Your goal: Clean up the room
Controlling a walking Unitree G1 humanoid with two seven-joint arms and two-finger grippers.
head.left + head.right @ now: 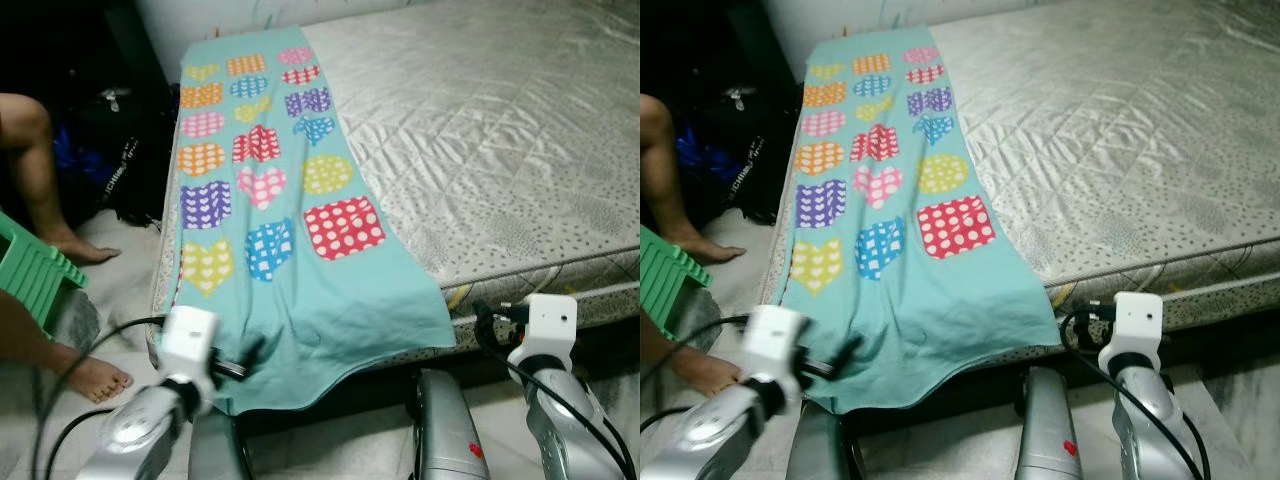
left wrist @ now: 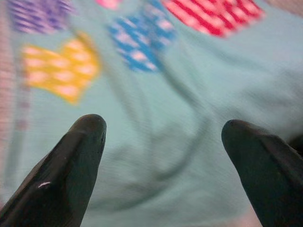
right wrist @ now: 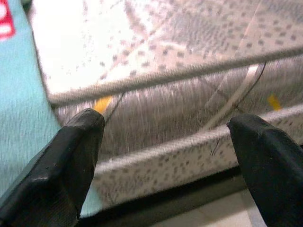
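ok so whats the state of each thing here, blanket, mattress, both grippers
blanket: spread flat along the mattress's left side, its near end hanging over the bed's foot edge, a few wrinkles
mattress: bare, no sheet on the quilted top
left gripper: open, fingers wide apart, facing the blanket's near end, holding nothing
right gripper: open, pointed at the mattress's side edge, holding nothing

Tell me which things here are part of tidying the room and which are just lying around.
Part of the job: teal blanket with heart patches, mattress, left gripper open over the blanket's hanging end.

Just lying about: green stool, dark bags, a person's feet.
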